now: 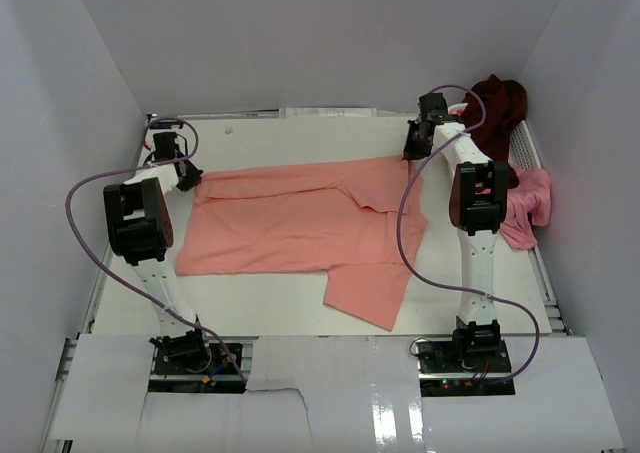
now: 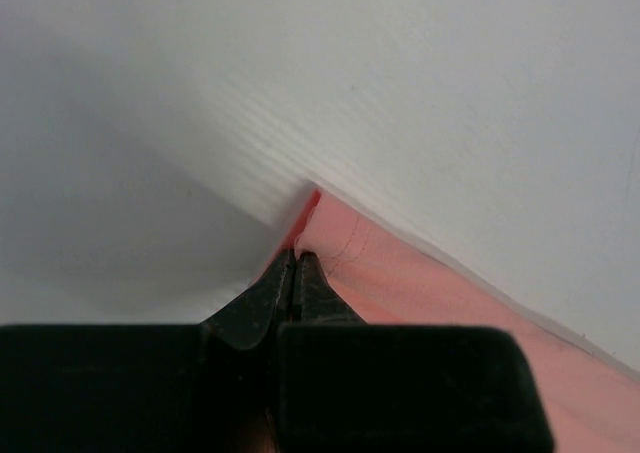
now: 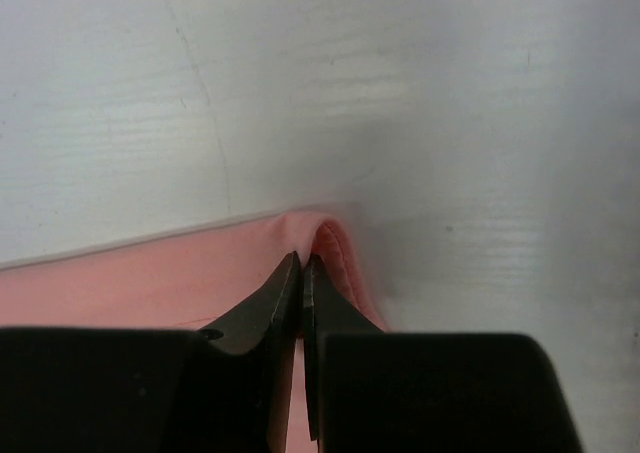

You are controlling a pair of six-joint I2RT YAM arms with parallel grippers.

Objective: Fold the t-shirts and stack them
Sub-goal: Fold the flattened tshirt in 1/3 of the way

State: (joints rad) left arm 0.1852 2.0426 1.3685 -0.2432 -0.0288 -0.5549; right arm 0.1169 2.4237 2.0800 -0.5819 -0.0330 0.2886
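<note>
The salmon-pink t-shirt (image 1: 290, 223) lies spread across the white table, one sleeve sticking out toward the near edge. My left gripper (image 1: 192, 177) is at its far left corner, shut on the hem (image 2: 330, 248). My right gripper (image 1: 415, 151) is at its far right corner, shut on the edge of the cloth (image 3: 335, 243). The dark maroon t-shirt (image 1: 497, 108) lies crumpled at the far right. The brighter pink t-shirt (image 1: 528, 205) lies bunched just in front of it, partly hidden behind my right arm.
A white slatted basket (image 1: 527, 148) stands along the right wall under the two bunched shirts. White walls close the table on the left, back and right. The arm bases (image 1: 190, 358) sit at the near edge, with purple cables (image 1: 405, 223) looping over the table.
</note>
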